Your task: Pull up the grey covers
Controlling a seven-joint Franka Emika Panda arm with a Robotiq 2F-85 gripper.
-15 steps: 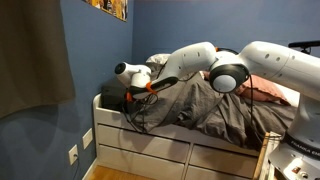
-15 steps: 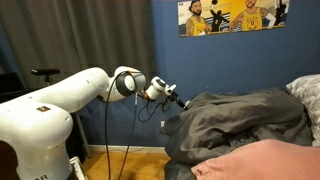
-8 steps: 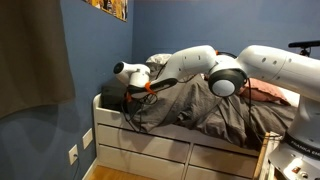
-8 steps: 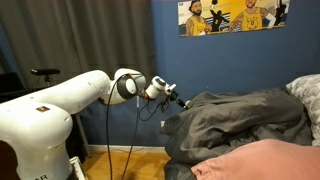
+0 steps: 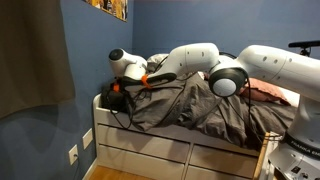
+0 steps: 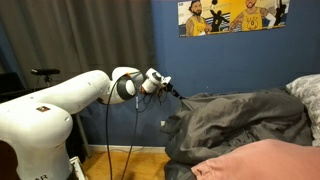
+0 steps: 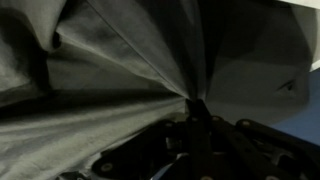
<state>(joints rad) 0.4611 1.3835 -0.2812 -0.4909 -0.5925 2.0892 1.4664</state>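
Your jaws were clamped shut on bunched edge of grey covers [image 6: 240, 118]; in wrist view creases fanned out from pinch. Rest of covers trailed behind jaws across bed [image 5: 150, 145]. Blue wall [image 5: 95, 50] stood close beyond jaws, white end board [image 5: 100, 110] just below, pinkish pillow [image 6: 265, 160] far behind.

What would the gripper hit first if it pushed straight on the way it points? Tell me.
The grey covers: the gripper seems shut on a gathered fold, so cloth lies right ahead. What's behind the cloth is hidden.
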